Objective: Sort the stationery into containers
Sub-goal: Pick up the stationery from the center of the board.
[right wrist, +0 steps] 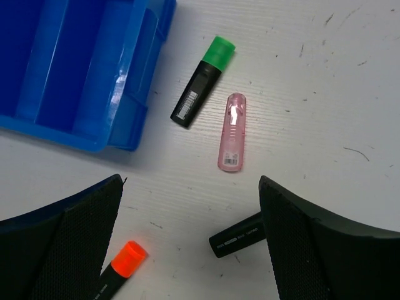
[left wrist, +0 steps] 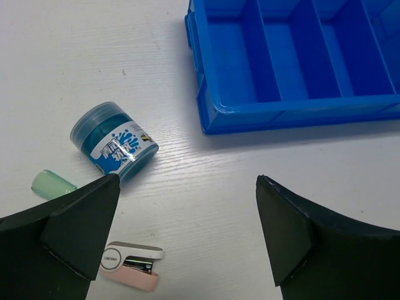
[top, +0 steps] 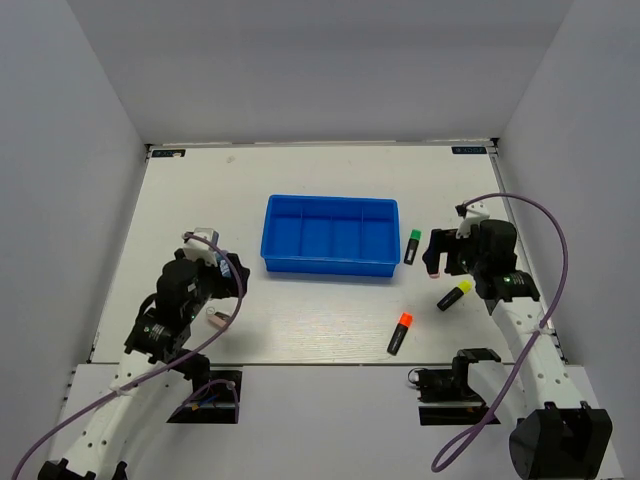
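The blue tray (top: 330,266) sits mid-table, its compartments empty. A green-capped highlighter (top: 411,246) lies by its right end, a yellow-capped one (top: 454,295) and an orange-capped one (top: 400,333) nearer me. My right gripper (top: 441,262) is open and empty above them. In the right wrist view the gripper (right wrist: 190,240) hovers over the green highlighter (right wrist: 203,81), a pink piece (right wrist: 232,132), the orange cap (right wrist: 128,258) and a black barrel (right wrist: 237,236). My left gripper (left wrist: 187,231) is open and empty near a blue round tub (left wrist: 115,142) and a pink-white mini stapler (left wrist: 131,264).
A pale green piece (left wrist: 53,185) lies left of the tub. The tray's near wall (left wrist: 300,115) is up and right of the left gripper, and its corner (right wrist: 125,119) is up and left of the right gripper. White walls enclose the table.
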Available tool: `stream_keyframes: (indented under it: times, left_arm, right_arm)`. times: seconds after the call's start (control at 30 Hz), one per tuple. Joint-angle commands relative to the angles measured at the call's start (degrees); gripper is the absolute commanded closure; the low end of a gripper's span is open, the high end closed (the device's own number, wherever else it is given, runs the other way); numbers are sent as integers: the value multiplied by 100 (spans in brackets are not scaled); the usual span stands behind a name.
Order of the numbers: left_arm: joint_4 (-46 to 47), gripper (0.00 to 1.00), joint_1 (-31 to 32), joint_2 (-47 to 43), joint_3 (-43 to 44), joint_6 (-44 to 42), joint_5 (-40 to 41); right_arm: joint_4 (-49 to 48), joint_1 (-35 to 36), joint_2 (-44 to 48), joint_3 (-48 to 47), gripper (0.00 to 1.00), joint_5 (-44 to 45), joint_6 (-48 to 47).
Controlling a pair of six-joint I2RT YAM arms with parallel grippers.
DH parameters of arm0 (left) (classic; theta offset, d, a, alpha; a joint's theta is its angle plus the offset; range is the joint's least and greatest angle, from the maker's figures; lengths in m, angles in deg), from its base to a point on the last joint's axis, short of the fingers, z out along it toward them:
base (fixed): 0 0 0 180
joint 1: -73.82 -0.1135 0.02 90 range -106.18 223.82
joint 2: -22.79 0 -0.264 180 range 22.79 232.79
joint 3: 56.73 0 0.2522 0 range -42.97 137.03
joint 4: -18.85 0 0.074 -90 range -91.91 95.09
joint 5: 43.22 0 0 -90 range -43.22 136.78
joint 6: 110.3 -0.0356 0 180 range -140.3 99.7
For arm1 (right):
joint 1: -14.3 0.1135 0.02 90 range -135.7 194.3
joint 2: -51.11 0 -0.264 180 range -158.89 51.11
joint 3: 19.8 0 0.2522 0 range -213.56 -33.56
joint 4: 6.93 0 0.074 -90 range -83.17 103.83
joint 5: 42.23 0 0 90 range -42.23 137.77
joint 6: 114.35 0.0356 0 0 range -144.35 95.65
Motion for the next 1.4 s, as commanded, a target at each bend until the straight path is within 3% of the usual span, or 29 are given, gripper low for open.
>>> stream_keyframes:
  times: [0.0, 0.1, 0.2, 0.23, 0.33, 0.5, 0.53, 0.57, 0.6, 0.63, 0.67, 0.8, 0.9, 1.07, 1.37]
  left_arm:
    - [91, 0, -61, 51, -51, 71, -315]
    - [47, 7, -60, 103, -25, 141, -324]
    - [83, 49, -60, 305, 1, 229, -342]
    - [57, 72, -69, 418, 27, 273, -359]
    - [-189, 100, -69, 841, 264, 361, -281]
    - [-786, 100, -69, 1728, 1037, 115, -228]
    - [-1214, 91, -52, 1860, 1143, 54, -219]
    - [-1392, 44, -69, 2235, 1527, -7, -97]
    - [-1542, 20, -69, 2361, 1652, 44, 26]
    - [-1796, 7, -69, 2466, 1836, 140, 401]
    - [-2207, 1, -69, 2702, 1934, 768, 1006]
    - [-2703, 1, -95, 3126, 2190, 2047, 1978]
    - [-2335, 1, -166, 3188, 2024, 2452, 1970]
    - [-1801, 11, -658, 4030, 1865, 3076, 1489]
    - [-1025, 10, -816, 5376, 2076, 3455, 1187]
  right_arm:
    - [-108, 3, 17, 21, 10, -166, 111]
    - [-4, -14, 79, 82, 10, -472, -398]
    - [146, -6, 36, 161, 10, -623, -1057]
    - [295, -32, 9, 101, 10, -510, -1241]
    - [384, -14, -35, 30, 10, -160, -1409]
    - [656, -6, -149, -58, 10, -227, -1883]
    - [883, -14, -289, -84, 10, -384, -1963]
    - [946, -6, -307, -137, 10, -516, -2059]
    - [964, -14, -325, -137, 10, -570, -2165]
    - [860, -14, -325, -120, 10, -596, -2070]
    - [789, -14, -325, -50, 10, -458, -1956]
    - [744, 12, -168, -32, 10, -526, -1946]
    - [727, 3, -62, 3, 10, -597, -1937]
    - [718, -14, 44, 47, 10, -614, -1911]
    - [814, -14, 79, 38, 10, -772, -1937]
